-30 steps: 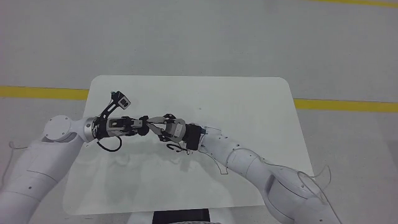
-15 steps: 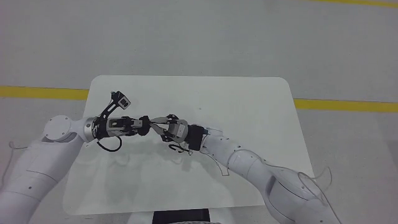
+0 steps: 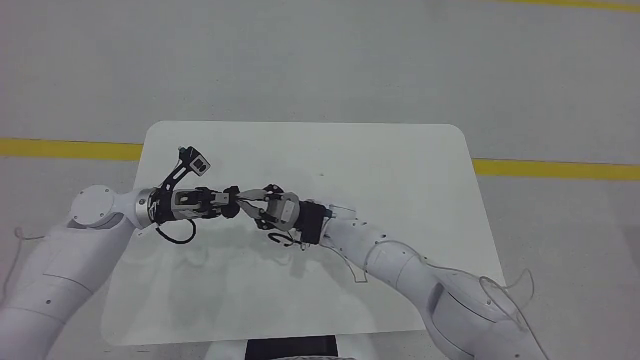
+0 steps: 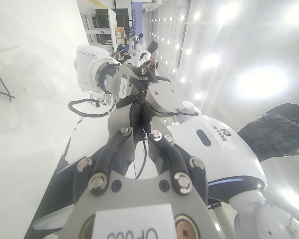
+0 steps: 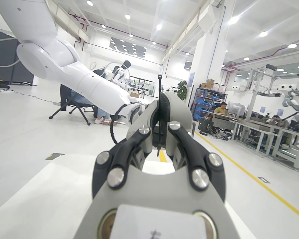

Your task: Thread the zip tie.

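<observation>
The two arms meet tip to tip over the middle left of the white table [image 3: 400, 160]. My right gripper [image 5: 160, 105] is shut on a thin black zip tie [image 5: 160, 88], which stands upright between its fingers, the square head above them and the pointed tail below. In the top view this right gripper [image 3: 260, 200] comes from the lower right. Facing it from the left is my left gripper [image 3: 237, 203]. The left gripper [image 4: 138, 109] is shut, with a thin black strap [image 4: 142, 155] of the zip tie running back between its fingers.
The table's right half and far edge [image 3: 300, 125] carry nothing large. A thin black cable hangs in a loop beside the left arm. Yellow floor lines [image 3: 560, 168] run past the table.
The right gripper has edged slightly toward the left gripper. The left arm has stayed where it was.
</observation>
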Robot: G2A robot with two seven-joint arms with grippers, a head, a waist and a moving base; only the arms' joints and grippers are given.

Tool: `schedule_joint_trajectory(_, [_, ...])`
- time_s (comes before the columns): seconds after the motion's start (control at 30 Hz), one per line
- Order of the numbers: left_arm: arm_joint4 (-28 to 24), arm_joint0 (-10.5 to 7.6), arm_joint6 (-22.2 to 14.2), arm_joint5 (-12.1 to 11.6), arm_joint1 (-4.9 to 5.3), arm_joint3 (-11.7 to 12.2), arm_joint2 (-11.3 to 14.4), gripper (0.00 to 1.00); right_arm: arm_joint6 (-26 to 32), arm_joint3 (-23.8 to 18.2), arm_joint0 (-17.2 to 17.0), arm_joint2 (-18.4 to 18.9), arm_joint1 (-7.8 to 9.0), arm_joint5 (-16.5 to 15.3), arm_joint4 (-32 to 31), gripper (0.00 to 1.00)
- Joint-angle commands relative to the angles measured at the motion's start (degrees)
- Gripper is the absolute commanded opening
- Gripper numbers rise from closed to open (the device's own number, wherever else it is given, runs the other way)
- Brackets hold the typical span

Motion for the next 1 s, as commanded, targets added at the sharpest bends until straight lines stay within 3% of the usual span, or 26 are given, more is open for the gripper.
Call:
schedule_joint_trajectory(0.0, [0.00,0.00,0.00,0.00,0.00,0.00,0.00,0.00,0.14,-0.01,0.09,-0.13,-0.10,0.00,0.00,0.00])
schedule_joint_trajectory(0.6, [0.00,0.00,0.00,0.00,0.00,0.00,0.00,0.00,-0.76,1.91,-0.31,-1.02,-0.53,0.00,1.23,0.00])
schedule_joint_trajectory(0.63, [0.00,0.00,0.00,0.00,0.00,0.00,0.00,0.00,-0.93,1.91,-0.31,-1.10,-0.52,0.00,1.16,0.08])
schedule_joint_trajectory(0.7, [0.00,0.00,0.00,0.00,0.00,0.00,0.00,0.00,-1.17,1.97,-0.29,-1.18,-0.45,0.00,1.14,0.74])
schedule_joint_trajectory(0.73, [0.00,0.00,0.00,0.00,0.00,0.00,0.00,0.00,-1.27,1.98,-0.30,-1.19,-0.41,0.00,1.15,1.00])
schedule_joint_trajectory(0.97, [0.00,0.00,0.00,0.00,0.00,0.00,0.00,0.00,-1.35,1.17,-1.01,0.63,0.58,0.36,-0.17,1.00])
